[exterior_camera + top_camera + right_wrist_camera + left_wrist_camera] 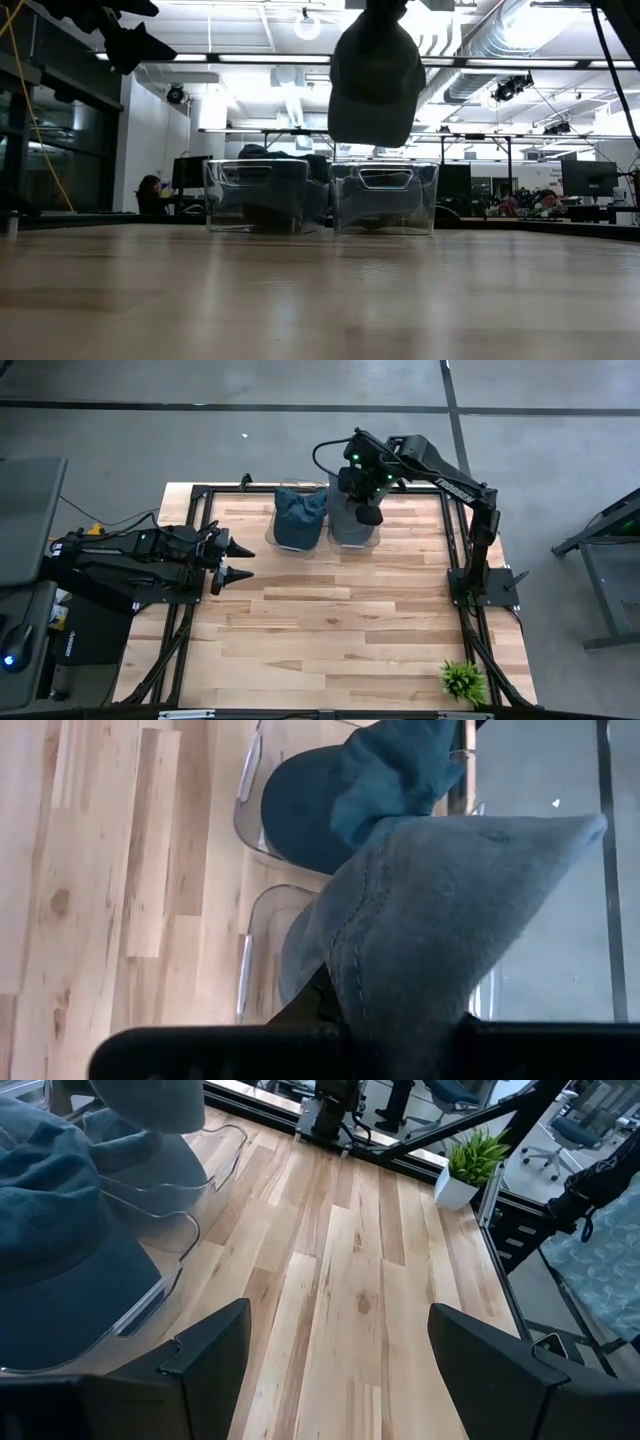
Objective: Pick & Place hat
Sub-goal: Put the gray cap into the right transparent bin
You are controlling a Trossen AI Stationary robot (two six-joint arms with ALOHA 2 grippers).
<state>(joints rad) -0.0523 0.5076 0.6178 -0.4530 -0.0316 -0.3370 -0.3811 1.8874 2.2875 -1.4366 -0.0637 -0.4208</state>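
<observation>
A grey hat (375, 80) hangs from my right gripper (368, 510) above the right of two clear bins (385, 198) at the table's far edge. It fills part of the right wrist view (450, 920). A blue hat (299, 515) sits inside the left clear bin (265, 195), and it also shows in the left wrist view (60, 1250). My left gripper (245, 563) is open and waits over the table's left side, holding nothing. My right gripper is shut on the grey hat's upper part (345, 985) and comes at it from above, pointing down. The hat's own cloth hides the fingertips, so I cannot tell which part they have. The hat hangs below the fingers, lifted clear above the right bin (265, 955).
A small green potted plant (463, 680) stands at the table's near right corner. The black frame rails (195, 530) run along the left, right and far sides. Bare wooden table (330, 620) stretches between the bins and the near edge.
</observation>
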